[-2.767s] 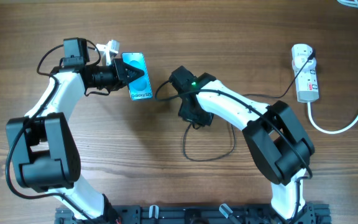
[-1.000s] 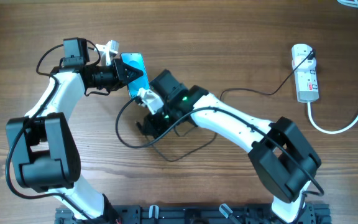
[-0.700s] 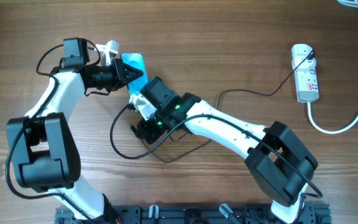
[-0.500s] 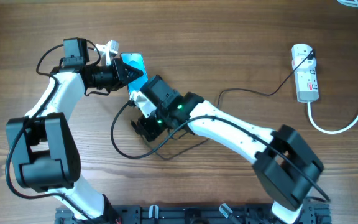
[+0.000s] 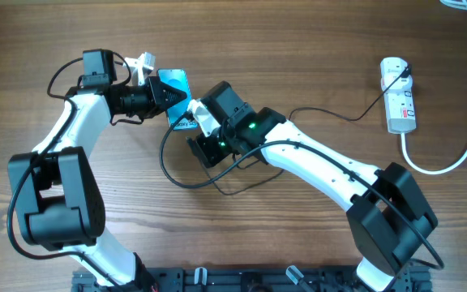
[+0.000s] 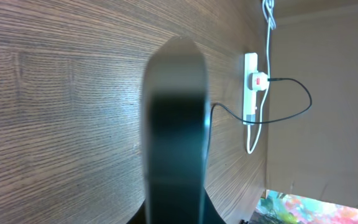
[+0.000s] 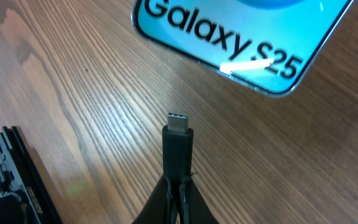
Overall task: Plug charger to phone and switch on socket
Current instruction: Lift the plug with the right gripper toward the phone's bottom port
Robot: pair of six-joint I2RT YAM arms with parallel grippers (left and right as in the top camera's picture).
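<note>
Gripping the phone in the left gripper, closed firmly on the handset toward the upper left of the wooden table. Showed, from overhead, a teal-blue screen turned upward, lettered "Galaxy S25" in black along the bottom edge. Appeared from the left wrist only as a dark, blurred slab seen edge-on, filling the middle of the view. Pinched the charger by its black plug body in the right gripper, shut tight around it, with the metal tip aimed at the phone's bottom edge. Hovered near that edge yet apart from it, with bare wood between; not yet plugged in. Trailed the thin black cable in a loose loop on the table beneath the right arm, then away to the right as far as the socket. Lay well apart from both grippers, near the table's right edge: a small white power strip bearing a red-marked switch. Carried at its upper end a white plug head, with the black cable plugged into it. Sent a thick white cord from the lower end in a wide curve toward the upper right corner. Could not tell the switch's position from any of the three views.
</note>
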